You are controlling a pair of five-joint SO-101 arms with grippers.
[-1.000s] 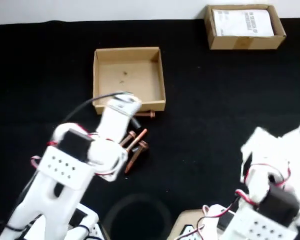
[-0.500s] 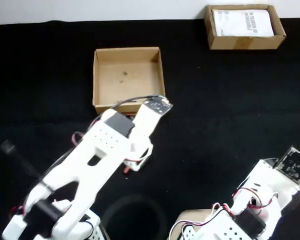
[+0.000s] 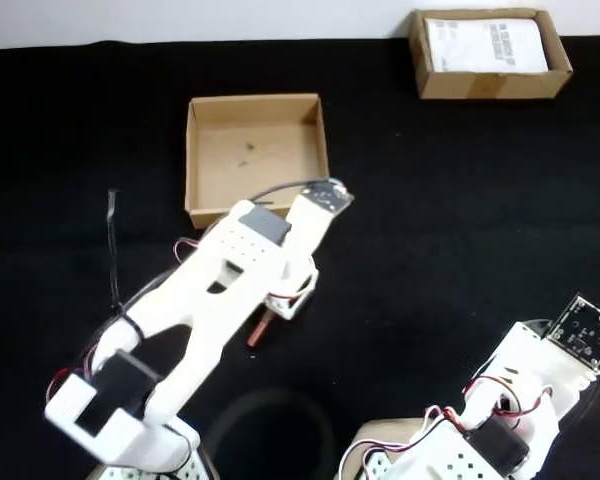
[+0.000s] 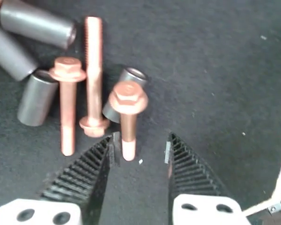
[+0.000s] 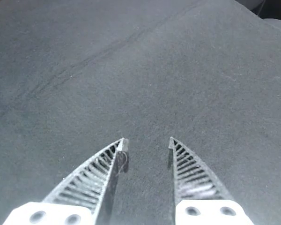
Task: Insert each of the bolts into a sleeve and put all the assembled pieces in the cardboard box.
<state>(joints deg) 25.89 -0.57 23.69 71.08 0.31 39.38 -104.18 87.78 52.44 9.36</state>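
Your left claw (image 4: 143, 137) stands part open, tips just beside the copper bolts (image 4: 128, 101) and grey sleeves (image 4: 36, 96); right claw (image 5: 147, 139) part open too.

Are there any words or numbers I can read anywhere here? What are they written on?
On the white sheet in the far cardboard box: lines of dark print, too small and blurred to read.
On the nearer cardboard box: no writing, just a small dark mark on its floor.
On the bolts and sleeves: no letters or numbers that I can see.
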